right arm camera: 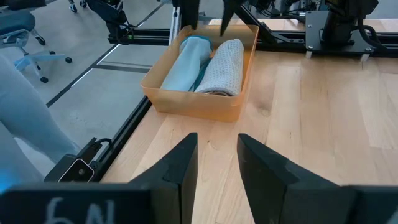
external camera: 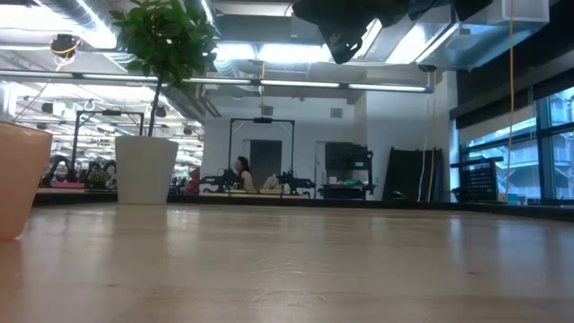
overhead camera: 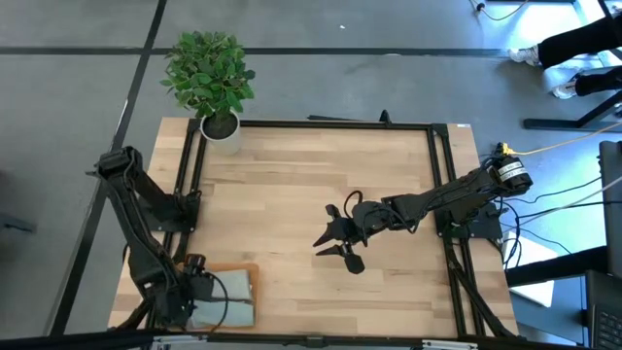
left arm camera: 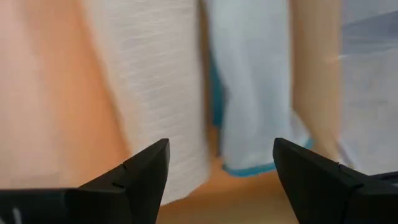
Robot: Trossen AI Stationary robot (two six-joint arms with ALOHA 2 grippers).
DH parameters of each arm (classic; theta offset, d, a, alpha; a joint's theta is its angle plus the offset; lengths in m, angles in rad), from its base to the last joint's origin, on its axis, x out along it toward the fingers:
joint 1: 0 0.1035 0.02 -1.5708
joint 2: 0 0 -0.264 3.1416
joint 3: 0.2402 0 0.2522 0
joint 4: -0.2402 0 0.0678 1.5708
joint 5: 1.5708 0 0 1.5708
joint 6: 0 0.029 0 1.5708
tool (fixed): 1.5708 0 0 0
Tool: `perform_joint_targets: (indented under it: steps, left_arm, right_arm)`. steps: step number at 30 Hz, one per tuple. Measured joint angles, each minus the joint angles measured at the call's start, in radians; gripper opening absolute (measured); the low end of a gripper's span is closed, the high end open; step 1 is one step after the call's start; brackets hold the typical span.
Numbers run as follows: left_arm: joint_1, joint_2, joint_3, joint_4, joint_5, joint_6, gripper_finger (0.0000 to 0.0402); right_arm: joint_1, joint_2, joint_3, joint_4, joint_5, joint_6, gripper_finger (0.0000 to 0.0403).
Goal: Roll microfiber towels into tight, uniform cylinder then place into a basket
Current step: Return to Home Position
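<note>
**High view.** The basket (overhead camera: 249, 270) is sitting at one left-side corner of the bench (overhead camera: 311, 175). The left arm (overhead camera: 146, 233) is covering only its left part, so both rolls inside are showing here. The right pincer (overhead camera: 338, 251) is hovering over the bare middle of the bench, well apart from the basket. Its fingers are parted and are gripping nothing.

**Right wrist view.** This view is showing the basket from the side. Two rolled microfiber towels are lying side by side inside the basket, with a narrow gap between them. The blue roll (right arm camera: 186, 62) is lying on one side and the pale grey-green roll (right arm camera: 225, 67) on the other. The fingers of the other arm are hanging above the basket's far end. This arm's own two fingers are standing apart, with bare wood showing between them.

**Left wrist view.** The left pincer (left arm camera: 221, 152) is hanging directly over the two rolls. Both of its fingers are spread wide with nothing held between them. The rolls and the orange basket floor are filling the space behind the gap.

**Low view.** This view is adding the basket's orange wall at the picture's edge. It is also showing a white pot (external camera: 143, 170) carrying a leafy plant (external camera: 161, 40), which the high view is placing at the bench's other left-side corner. Part of a dark arm is showing overhead, and a person (external camera: 243, 173) is showing in the room far behind the bench.
</note>
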Motion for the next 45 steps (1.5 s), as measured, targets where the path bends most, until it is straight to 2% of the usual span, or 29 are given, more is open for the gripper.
perform_joint_targets:
  steps: [7, 19, 26, 31, 40, 45]
  left_arm:
    - [0.013, -0.048, 0.000, -0.109, -0.108, 0.039, 0.0275]
    - [0.019, -0.047, 0.000, -0.079, -0.097, 0.033, 0.0275]
    - [0.031, -0.040, 0.000, -0.088, -0.112, -0.101, 0.0264]
    - [0.079, -0.040, 0.000, -0.102, -0.078, -0.142, 0.0216]
    - [0.178, -0.048, 0.000, -0.122, -0.059, -0.050, 0.0080]
    - [0.211, -0.057, 0.000, -0.093, -0.047, -0.021, 0.0013]
  right_arm:
    - [0.000, 0.000, 0.000, 0.000, 0.000, 0.000, 0.0115]
    - [0.000, 0.000, 0.000, 0.000, 0.000, 0.000, 0.0115]
    - [0.000, 0.000, 0.000, 0.008, 0.000, -0.010, 0.0115]
    - [-0.003, 0.000, 0.000, 0.022, 0.000, -0.050, 0.0115]
    - [-0.003, 0.000, -0.001, 0.061, 0.000, 0.093, 0.0115]
    - [-0.003, 0.000, -0.001, 0.061, 0.000, 0.104, 0.0115]
